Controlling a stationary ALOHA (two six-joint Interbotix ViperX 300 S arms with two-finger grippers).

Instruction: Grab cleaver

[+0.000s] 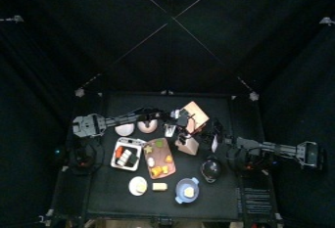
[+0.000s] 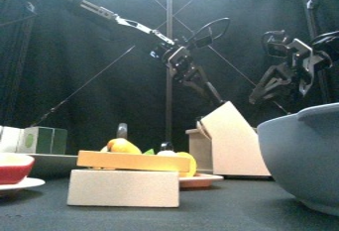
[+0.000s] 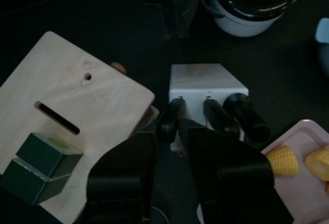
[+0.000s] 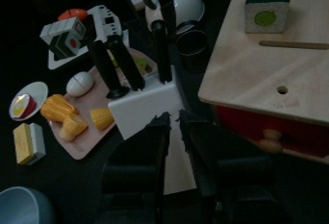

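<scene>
Seemingly mid-grasp, the left gripper (image 3: 190,139) stands with jaws partly spread around a black handle in the white wooden knife block (image 3: 206,82) beside the pale wooden drawer box (image 3: 75,101), presumably the cleaver's, calling next for a firm pinch and pull.

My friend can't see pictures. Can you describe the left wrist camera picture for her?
The left gripper hovers right over a white knife block holding three black handles. A pale wooden drawer box with a green box lies beside the block, touching it or nearly so.
</scene>
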